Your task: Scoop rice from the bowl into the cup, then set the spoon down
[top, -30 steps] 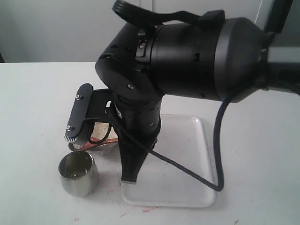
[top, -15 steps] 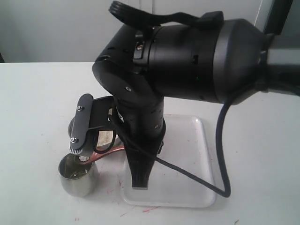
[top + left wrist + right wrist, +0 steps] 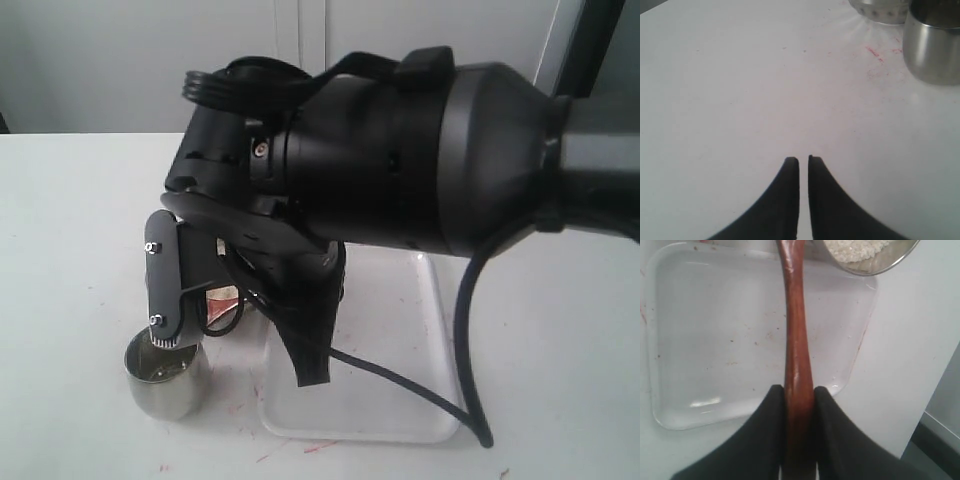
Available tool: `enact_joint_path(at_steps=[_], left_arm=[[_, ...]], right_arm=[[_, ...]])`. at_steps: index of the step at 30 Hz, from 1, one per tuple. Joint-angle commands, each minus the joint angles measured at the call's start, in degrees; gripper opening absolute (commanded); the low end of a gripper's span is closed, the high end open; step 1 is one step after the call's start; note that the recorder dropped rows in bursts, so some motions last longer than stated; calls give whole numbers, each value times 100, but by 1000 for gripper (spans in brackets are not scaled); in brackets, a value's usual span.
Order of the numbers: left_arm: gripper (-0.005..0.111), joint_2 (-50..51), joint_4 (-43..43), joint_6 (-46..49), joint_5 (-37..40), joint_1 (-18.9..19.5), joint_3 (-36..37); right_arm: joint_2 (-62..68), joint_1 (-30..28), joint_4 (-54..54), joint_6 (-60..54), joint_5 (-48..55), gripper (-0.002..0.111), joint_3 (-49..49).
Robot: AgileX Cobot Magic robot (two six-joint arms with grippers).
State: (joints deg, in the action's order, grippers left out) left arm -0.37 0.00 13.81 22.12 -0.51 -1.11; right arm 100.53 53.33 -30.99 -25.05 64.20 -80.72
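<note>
White tabletop (image 3: 70, 250), faint red scuff marks (image 3: 874, 52) near the vessels.

Left gripper (image 3: 803, 161): low over bare table, jaws nearly together with only a thin slit between, nothing held. Not seen in exterior view.

Cup (image 3: 165, 378): upright on the table at the left, just beside the tray's near-left corner. Interior shows only reflections, so I cannot tell whether any grains are inside. In the left wrist view the cup (image 3: 932, 45) is cut off by the frame edge, with the bowl (image 3: 880, 10) just behind it, only its lower wall showing.

Right arm (image 3: 420, 150): fills most of the exterior view and hides the bowl almost entirely. Only a reddish sliver of the spoon (image 3: 225, 298) shows, above and behind the cup.

Right gripper (image 3: 799, 389): jaws clamped on the spoon (image 3: 795, 330) handle. The handle runs away over the tray; its head is out of frame.

Bowl (image 3: 892, 260): only part of the rim is visible, overlapping the tray's edge, with rice (image 3: 855, 249) inside.

Clear plastic tray (image 3: 400, 400): speckled with red. A black cable (image 3: 440, 395) loops across it.
</note>
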Motion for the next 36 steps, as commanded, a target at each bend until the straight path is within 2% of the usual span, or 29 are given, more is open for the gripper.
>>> enact_joint_path(at_steps=[1,11,23,36], left_arm=[[14,37,-32,-33,277,-22,53],[14,37,-32,-33,277,-22,53],[14,37,-32,-33,277,-22,53],[14,37,-32,-33,277,-22,53]], right_arm=[[-66,28,-150,-65,-44,0,9],[-44,227,-803,-359,-202,0,9],[-33,225,-876,-1155,-308,0,9],[-33,294,-1411,-1627,-630,0,9]])
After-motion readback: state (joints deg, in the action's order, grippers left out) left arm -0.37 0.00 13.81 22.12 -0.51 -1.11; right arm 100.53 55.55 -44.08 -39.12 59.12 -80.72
